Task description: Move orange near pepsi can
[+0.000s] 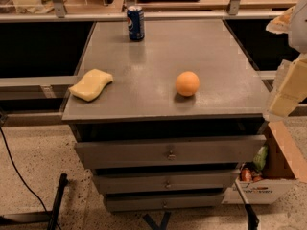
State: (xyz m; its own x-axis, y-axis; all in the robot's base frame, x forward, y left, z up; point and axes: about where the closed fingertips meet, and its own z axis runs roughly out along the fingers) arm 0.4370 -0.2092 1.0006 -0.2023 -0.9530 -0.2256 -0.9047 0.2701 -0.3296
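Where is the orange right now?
In the camera view, the orange sits front right on the cabinet top, far from the pepsi can at the back left; the gripper is at the right edge.

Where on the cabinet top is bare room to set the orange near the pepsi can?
Bare in front and right of the pepsi can, up to the orange. The sponge takes the front-left corner; gripper hangs beyond the right edge.

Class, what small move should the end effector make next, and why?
Probably reach toward the orange: the end effector hangs beyond the right edge of the cabinet top, apart from the orange, which sits far from the pepsi can.
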